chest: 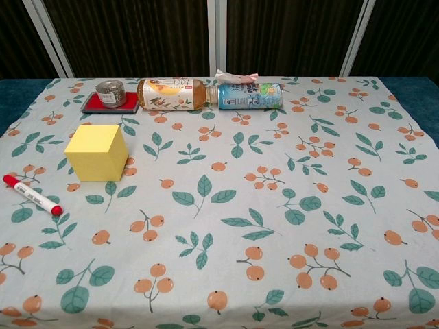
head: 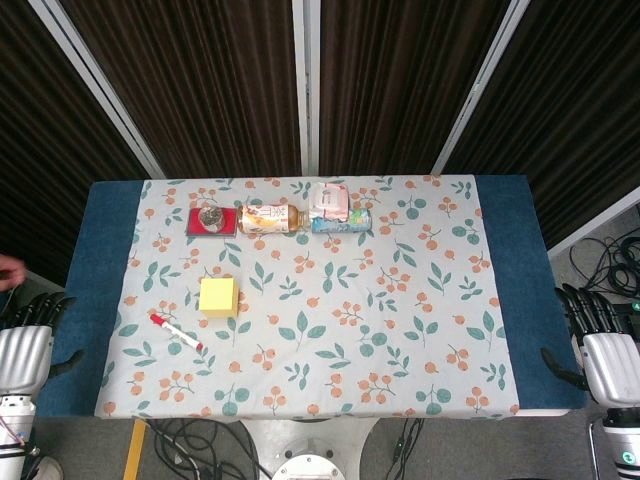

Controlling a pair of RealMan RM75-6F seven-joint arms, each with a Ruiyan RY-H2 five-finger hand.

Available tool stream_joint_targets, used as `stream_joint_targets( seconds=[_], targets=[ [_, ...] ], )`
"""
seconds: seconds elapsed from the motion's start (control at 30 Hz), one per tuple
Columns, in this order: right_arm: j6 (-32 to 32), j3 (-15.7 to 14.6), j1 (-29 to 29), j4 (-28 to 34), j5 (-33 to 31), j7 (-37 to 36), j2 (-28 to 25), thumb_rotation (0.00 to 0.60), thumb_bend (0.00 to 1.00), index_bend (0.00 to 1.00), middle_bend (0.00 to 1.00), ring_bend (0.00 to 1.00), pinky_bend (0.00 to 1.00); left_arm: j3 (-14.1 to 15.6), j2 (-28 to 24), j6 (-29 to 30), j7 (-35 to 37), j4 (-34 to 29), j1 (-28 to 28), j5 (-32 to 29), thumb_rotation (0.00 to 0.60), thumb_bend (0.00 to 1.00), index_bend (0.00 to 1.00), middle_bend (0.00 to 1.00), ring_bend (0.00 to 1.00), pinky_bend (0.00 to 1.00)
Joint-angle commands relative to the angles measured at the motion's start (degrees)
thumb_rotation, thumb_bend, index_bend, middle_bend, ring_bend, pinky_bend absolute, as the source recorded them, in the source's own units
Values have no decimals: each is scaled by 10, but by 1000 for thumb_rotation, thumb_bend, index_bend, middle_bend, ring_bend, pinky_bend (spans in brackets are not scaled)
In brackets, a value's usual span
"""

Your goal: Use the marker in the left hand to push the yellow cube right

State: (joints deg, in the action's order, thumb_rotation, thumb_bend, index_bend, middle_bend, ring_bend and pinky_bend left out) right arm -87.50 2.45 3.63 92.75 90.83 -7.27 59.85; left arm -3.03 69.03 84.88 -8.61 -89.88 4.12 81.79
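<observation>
The worktop [head: 505, 250] carries a leaf-and-berry cloth [head: 400, 330]. At 12 o'clock lies a row: a red tray [chest: 127, 105] with a small tin [chest: 110, 92] on it, an amber bottle [chest: 171, 94] on its side, a blue-labelled bottle [chest: 250, 96] end to end with it, and a pink packet [head: 328, 201] just behind. The yellow cube [chest: 97, 152] sits at 9 o'clock from the cloth's centre, open cloth to its right. The marker [chest: 31, 195], white with red ends, lies on the cloth at 7 o'clock from the cube, apart from it. The left hand [head: 28, 345] hangs off the worktop's 8 o'clock corner, the right hand [head: 600, 345] off the 4 o'clock corner; both hold nothing, fingers loosely apart.
</observation>
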Motion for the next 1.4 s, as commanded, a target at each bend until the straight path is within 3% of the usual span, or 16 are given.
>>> stream_joint_targets(
  seconds=[0.03, 0.53, 0.93, 1.1, 1.4],
  targets=[
    [0, 0, 0, 0, 0, 0, 0, 600, 196, 0, 58, 0, 0, 1, 0, 0, 0, 1, 0, 0, 600, 207, 262, 271, 147, 233],
    [-8, -2, -4, -6, 5, -7, 0, 600, 196, 0, 58, 0, 0, -4, 1, -25, 16, 15, 23, 14, 600, 207, 276, 278, 147, 232],
    [-2, -2, 1, -3, 7, -2, 0, 600, 196, 0, 58, 0, 0, 6, 56, -139, 87, 142, 132, 91, 600, 243, 405, 415, 211, 236],
    [-4, -1, -1, -5, 3, -5, 0, 600, 197, 0, 58, 0, 0, 20, 92, -185, 71, 196, 171, 112, 600, 248, 405, 423, 211, 238],
    [-5, -3, -3, -12, 3, -9, 2, 600, 197, 0, 58, 0, 0, 38, 115, -232, 26, 215, 202, 114, 600, 249, 425, 444, 213, 238]
  ],
)
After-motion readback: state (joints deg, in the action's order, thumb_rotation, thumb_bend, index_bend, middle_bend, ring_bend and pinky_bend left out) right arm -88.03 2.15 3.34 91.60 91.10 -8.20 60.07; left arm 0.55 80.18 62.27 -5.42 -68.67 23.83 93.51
